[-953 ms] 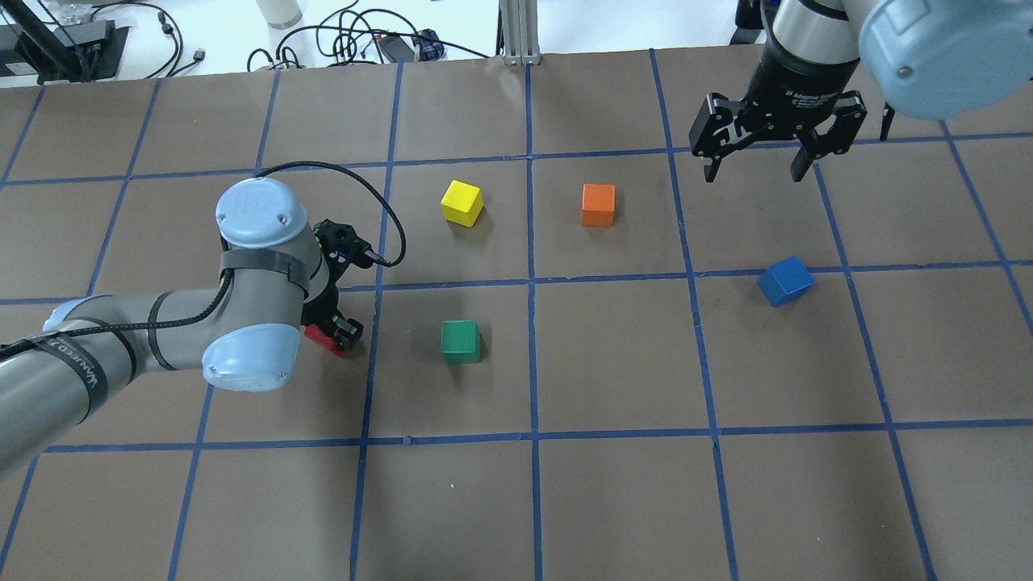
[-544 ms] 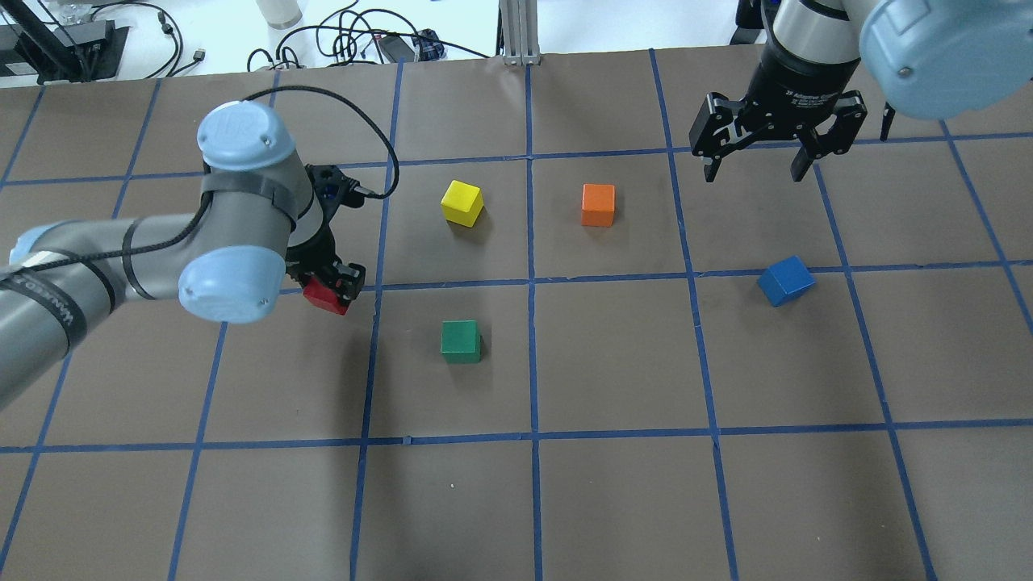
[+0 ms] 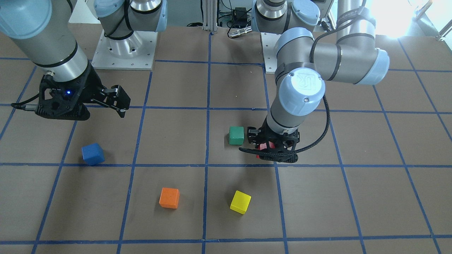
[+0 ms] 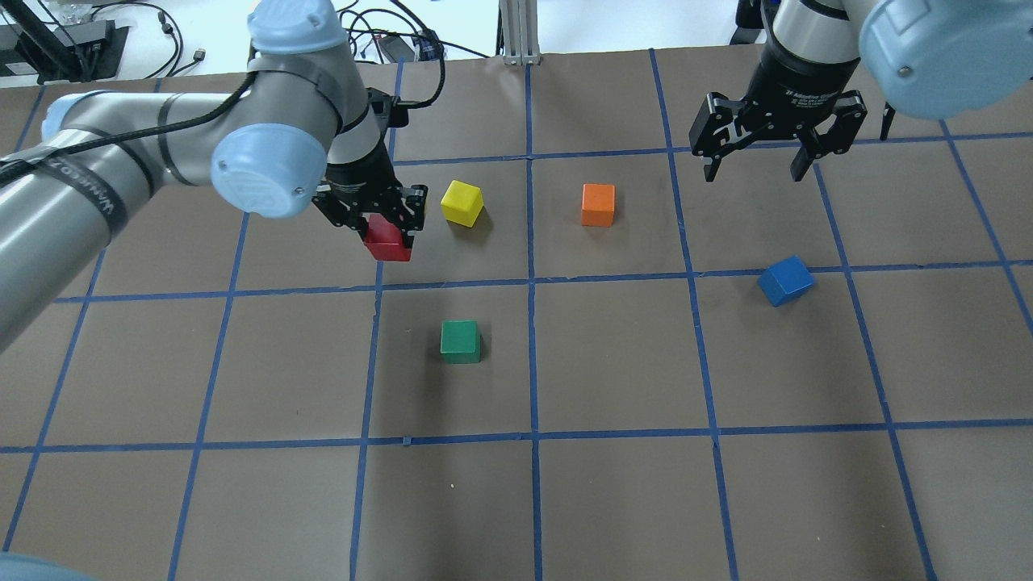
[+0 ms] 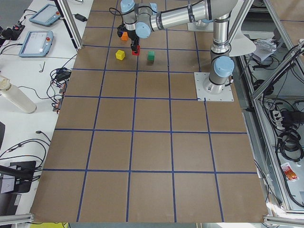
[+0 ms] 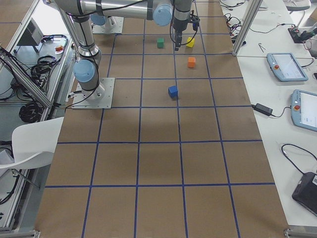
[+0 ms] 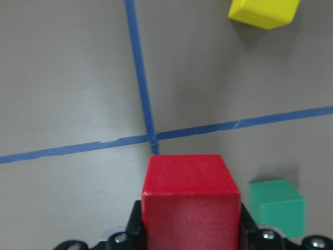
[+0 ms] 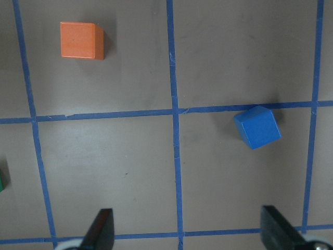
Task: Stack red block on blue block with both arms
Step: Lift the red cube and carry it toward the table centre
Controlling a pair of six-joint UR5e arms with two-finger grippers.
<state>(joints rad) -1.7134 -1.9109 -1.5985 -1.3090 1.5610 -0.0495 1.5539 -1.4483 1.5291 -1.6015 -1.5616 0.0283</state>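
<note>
Above the tabletop (image 4: 613,363), near the yellow block (image 4: 462,202), the left gripper (image 4: 387,232) clamps the red block (image 4: 389,245); the right gripper (image 4: 754,172) hangs spread wide, the blue block (image 4: 785,280) lying nearby.

Red block (image 4: 389,246): matte cube, upright, clamped between the jaws of the left gripper (image 4: 384,226), held clear above the counter (image 4: 613,363). Blue block (image 4: 784,281): matte cube, resting on the counter, askew to the grid, well apart from the spread right gripper (image 4: 754,168).
</note>
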